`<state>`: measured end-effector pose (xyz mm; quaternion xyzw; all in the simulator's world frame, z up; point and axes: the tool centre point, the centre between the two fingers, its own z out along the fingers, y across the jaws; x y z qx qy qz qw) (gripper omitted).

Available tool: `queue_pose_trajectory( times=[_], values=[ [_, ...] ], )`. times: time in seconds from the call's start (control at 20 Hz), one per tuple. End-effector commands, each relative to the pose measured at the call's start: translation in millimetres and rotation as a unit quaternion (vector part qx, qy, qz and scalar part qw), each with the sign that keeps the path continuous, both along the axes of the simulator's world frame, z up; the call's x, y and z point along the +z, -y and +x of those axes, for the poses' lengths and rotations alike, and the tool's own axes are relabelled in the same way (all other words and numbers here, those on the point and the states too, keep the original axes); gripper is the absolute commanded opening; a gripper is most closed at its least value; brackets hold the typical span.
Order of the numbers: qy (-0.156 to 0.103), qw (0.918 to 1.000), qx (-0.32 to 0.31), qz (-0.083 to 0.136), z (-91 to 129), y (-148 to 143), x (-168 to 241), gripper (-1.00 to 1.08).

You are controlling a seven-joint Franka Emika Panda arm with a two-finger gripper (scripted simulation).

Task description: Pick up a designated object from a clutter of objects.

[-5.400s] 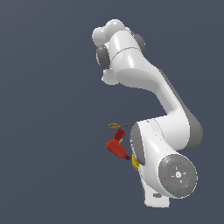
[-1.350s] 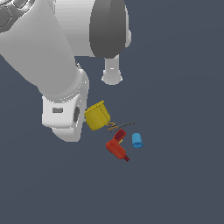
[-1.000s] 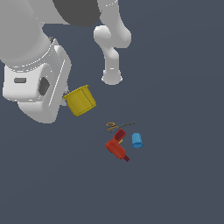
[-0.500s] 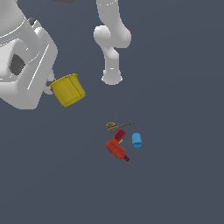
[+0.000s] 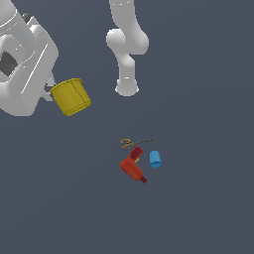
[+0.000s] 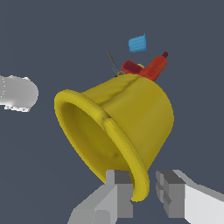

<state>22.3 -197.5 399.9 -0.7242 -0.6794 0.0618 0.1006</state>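
Note:
The designated object, a plain yellow tapered cup [image 5: 71, 97], hangs high above the floor at the exterior view's left, tilted. In the wrist view the yellow cup [image 6: 127, 127] fills the middle, and my gripper [image 6: 143, 189] is shut on its wide rim, one finger inside and one outside. The gripper itself is mostly hidden behind the white hand in the exterior view. The rest of the clutter lies on the floor below: a red drill-shaped tool [image 5: 132, 167], a smaller blue cup [image 5: 156, 159] and thin scissors [image 5: 132, 143].
The arm's white base column [image 5: 126, 74] stands behind the clutter. A white link [image 6: 17, 93] shows beside the cup in the wrist view.
The gripper has carried the yellow cup up and toward the exterior view's left, away from the clutter. The items on the floor have not moved.

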Motion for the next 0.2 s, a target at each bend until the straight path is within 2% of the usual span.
queue_pose_trajectory(
  times=[0.0, 0.15],
  values=[
    [0.001, 1.0000, 0.000, 0.000, -6.2, 8.4, 5.3, -1.00],
    [0.001, 1.0000, 0.000, 0.000, -8.8, 11.5, 6.9, -1.00]
  ],
)
